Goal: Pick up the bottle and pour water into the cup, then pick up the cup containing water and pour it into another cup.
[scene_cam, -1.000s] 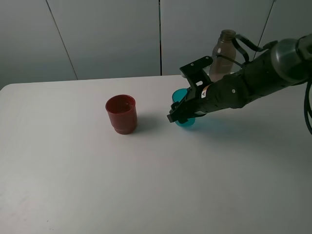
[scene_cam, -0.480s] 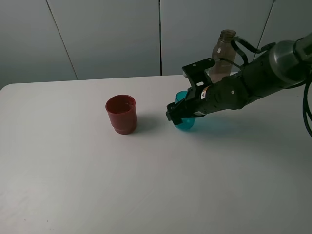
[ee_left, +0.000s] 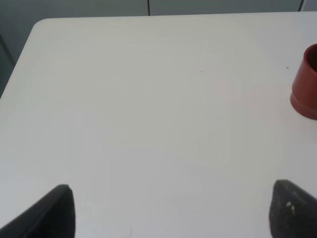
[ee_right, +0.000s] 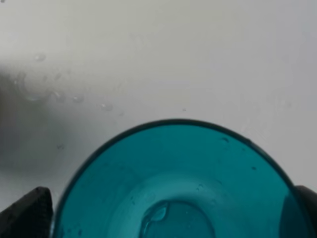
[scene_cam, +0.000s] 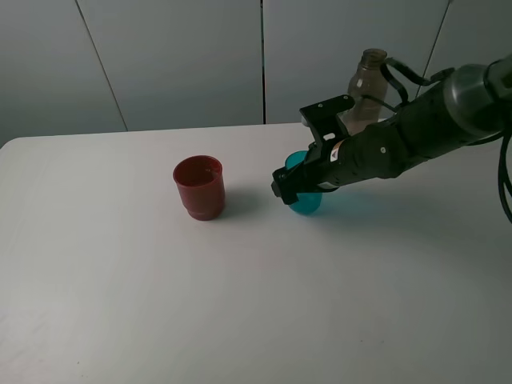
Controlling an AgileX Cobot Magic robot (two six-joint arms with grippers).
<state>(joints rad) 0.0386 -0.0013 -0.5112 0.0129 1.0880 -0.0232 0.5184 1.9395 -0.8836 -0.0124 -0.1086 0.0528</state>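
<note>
Right wrist view shows the right gripper [ee_right: 168, 210] spread wide around the teal cup [ee_right: 173, 183] standing upright between its fingertips, apparently just released, so withdrawing seems next.

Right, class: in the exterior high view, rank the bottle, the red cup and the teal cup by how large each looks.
1. Grey-brown bottle, tallest, though the arm hides its lower part.
2. Red cup.
3. Teal cup, mostly covered by the right gripper, so its place below the red cup is unsure.

A white table [scene_cam: 160, 304] carries a few water droplets [ee_right: 74, 96] before a grey panelled wall [scene_cam: 176, 56].
</note>
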